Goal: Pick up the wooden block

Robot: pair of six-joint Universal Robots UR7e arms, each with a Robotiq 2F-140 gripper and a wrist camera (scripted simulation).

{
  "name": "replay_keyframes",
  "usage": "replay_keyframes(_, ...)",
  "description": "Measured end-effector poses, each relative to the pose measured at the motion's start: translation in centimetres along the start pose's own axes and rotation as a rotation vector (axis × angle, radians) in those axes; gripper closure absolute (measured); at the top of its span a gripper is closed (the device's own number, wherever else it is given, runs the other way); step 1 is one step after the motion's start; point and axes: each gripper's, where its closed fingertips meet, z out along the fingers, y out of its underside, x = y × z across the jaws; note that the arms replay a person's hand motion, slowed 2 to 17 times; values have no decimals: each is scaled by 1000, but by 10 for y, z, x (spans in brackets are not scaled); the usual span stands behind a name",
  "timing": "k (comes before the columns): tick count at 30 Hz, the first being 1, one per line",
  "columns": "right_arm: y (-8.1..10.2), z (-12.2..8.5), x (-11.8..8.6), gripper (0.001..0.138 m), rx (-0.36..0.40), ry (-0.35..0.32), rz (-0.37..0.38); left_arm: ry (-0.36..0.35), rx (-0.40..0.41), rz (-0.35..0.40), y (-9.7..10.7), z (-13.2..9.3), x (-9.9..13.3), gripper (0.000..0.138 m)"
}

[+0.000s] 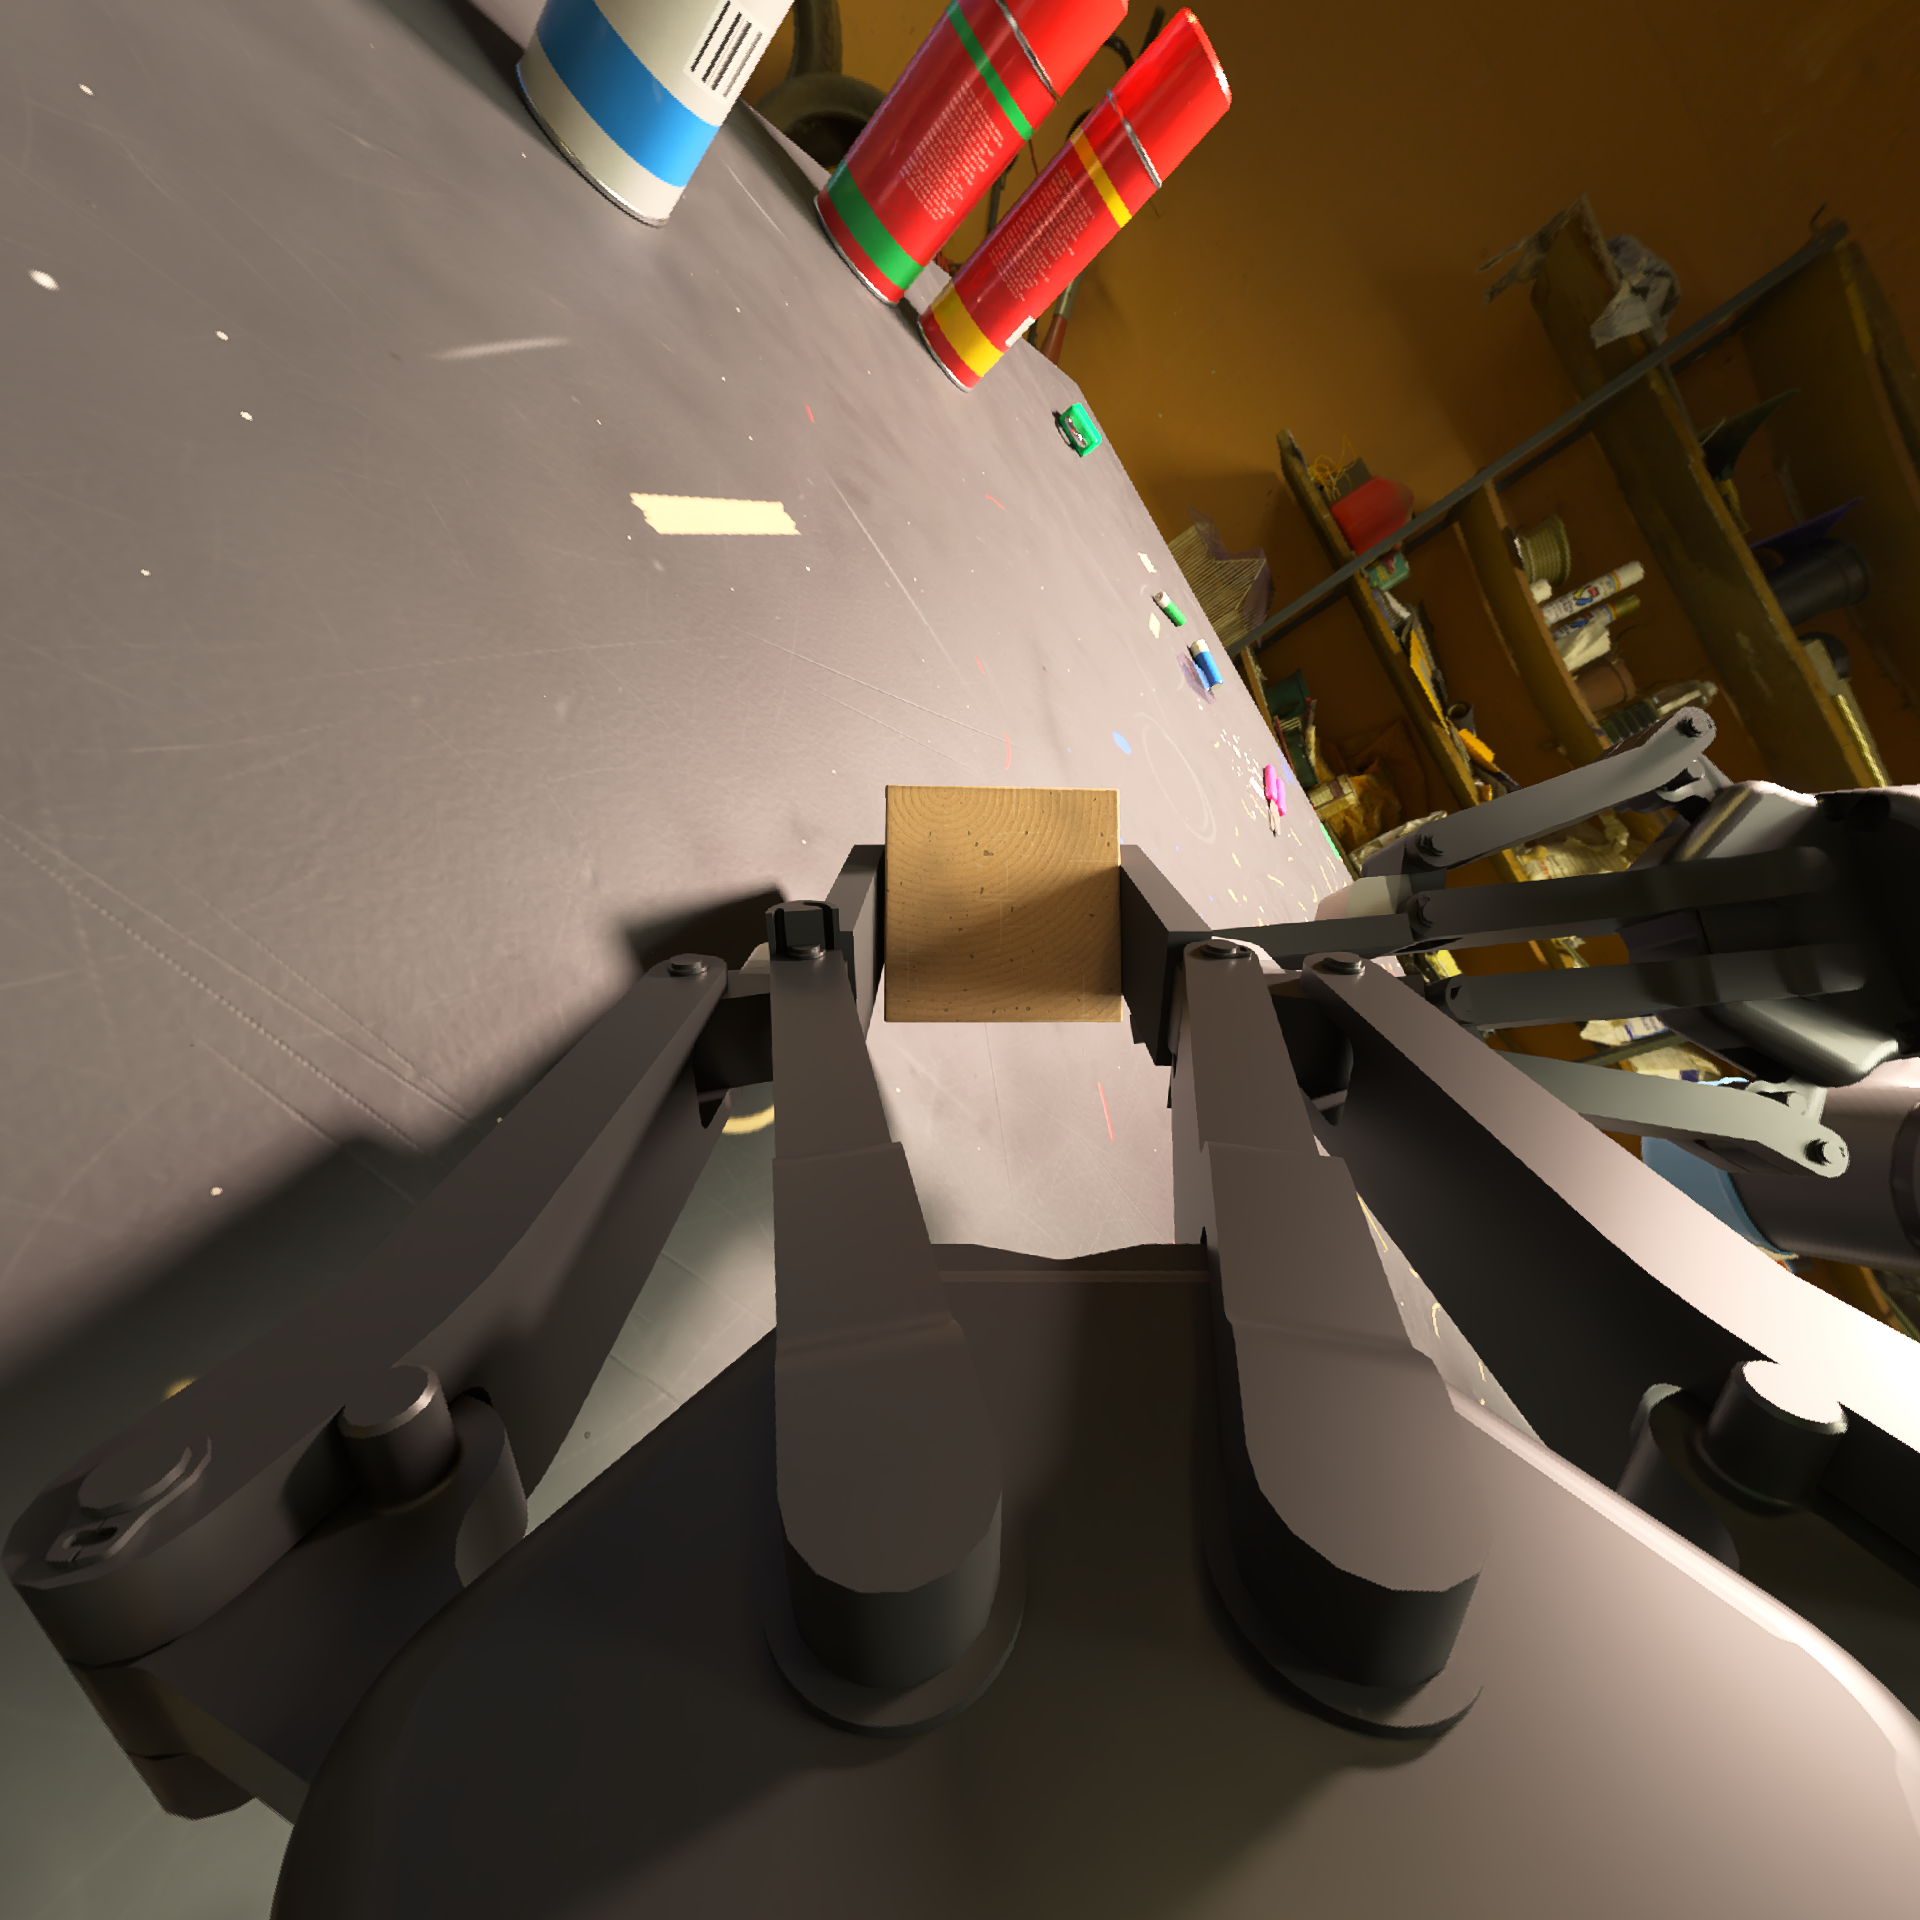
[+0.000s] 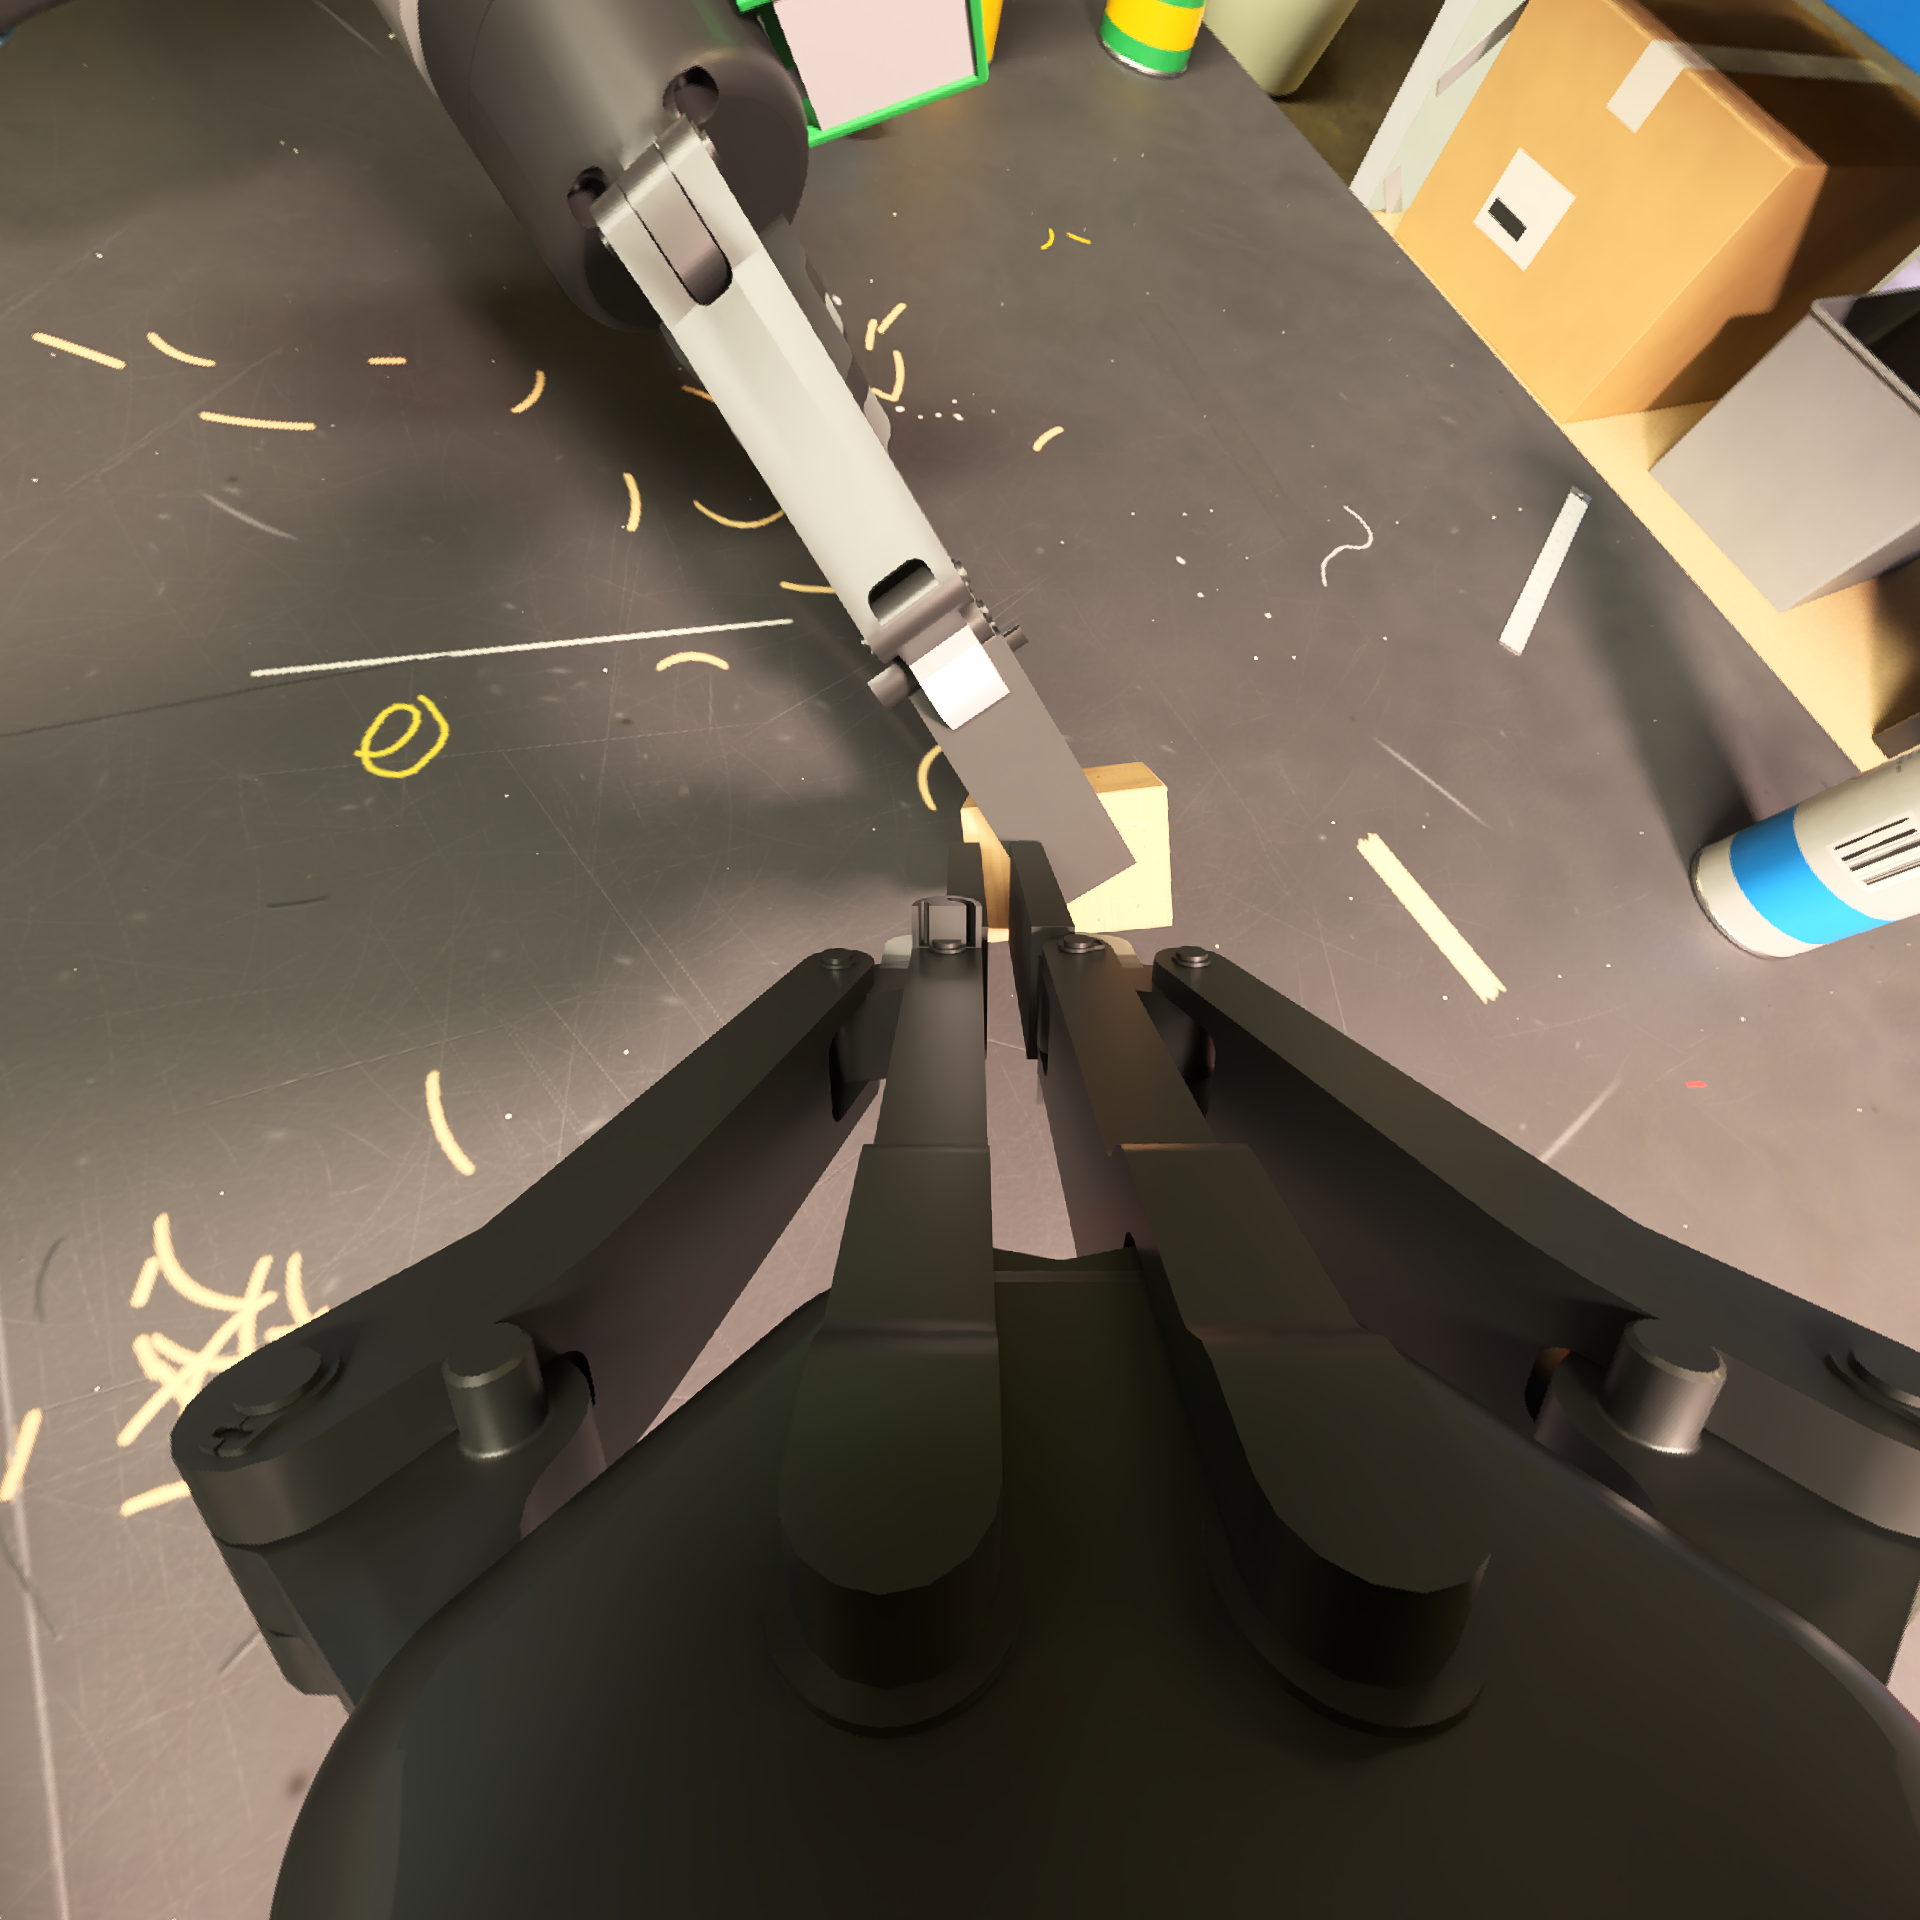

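Squarely, left end effector (image 1: pixel 1003 914) clamping grained wooden block (image 1: pixel 1003 904)

Warm light, hard shadows, wide-angle distortion

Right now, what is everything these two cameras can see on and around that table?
wooden block: one, tan, held between the left jaws above the table.
red cans: two, one green-banded, one yellow-banded, standing together at the far table edge.
white can: one, blue band, standing left of the red cans.
tape strip: one, pale yellow, flat on the table.
cardboard box: one, brown, beyond the table edge.
table: one, dark grey, scratched, with yellow chalk marks.
shelves: cluttered, against the orange wall.
left gripper: jaws shut on the block.
right gripper: jaws shut, empty, close beside the block.
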Motion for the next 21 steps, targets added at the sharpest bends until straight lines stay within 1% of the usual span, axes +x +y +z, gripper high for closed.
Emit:
replay_keyframes(13,-1,-1,0,131,31,7,16,13,3,-14,0,0,1,83)
replay_keyframes(21,-2,-3,-1,131,42,5,-5,39,-4,-39,1,0,3,83)
